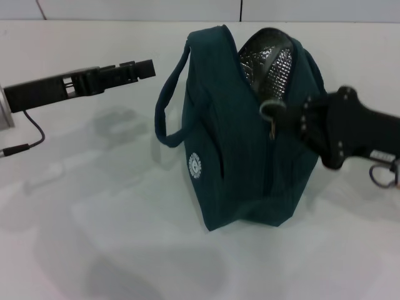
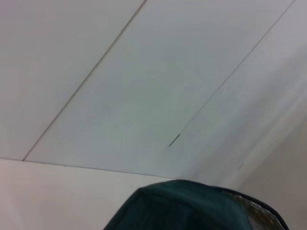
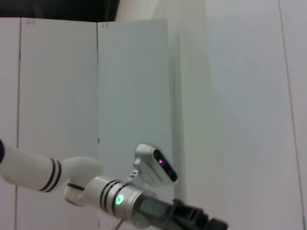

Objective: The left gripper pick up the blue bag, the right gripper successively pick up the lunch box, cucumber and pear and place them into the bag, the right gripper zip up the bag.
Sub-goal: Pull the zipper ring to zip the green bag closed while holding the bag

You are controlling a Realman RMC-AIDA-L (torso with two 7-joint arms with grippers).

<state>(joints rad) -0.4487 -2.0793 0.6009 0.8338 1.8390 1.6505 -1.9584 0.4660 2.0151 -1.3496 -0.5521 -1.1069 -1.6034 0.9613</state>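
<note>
The blue bag (image 1: 237, 162) stands upright on the white table, its top partly open onto silver lining (image 1: 269, 62). Its metal ring zipper pull (image 1: 269, 111) sits at the bag's right side, and my right gripper (image 1: 289, 115) is shut on it. My left gripper (image 1: 147, 69) hovers to the left of the bag, level with its top. It stays apart from the loop handle (image 1: 167, 106) and holds nothing. The left wrist view catches only the bag's top edge (image 2: 182, 206). The right wrist view shows the left gripper (image 3: 211, 223) farther off. The lunch box, cucumber and pear are out of view.
The white table (image 1: 94, 219) stretches bare in front of the bag and to its left. A thin cable (image 1: 31, 140) hangs under the left arm. A small ring (image 1: 382, 175) dangles from the right arm. White wall panels stand behind.
</note>
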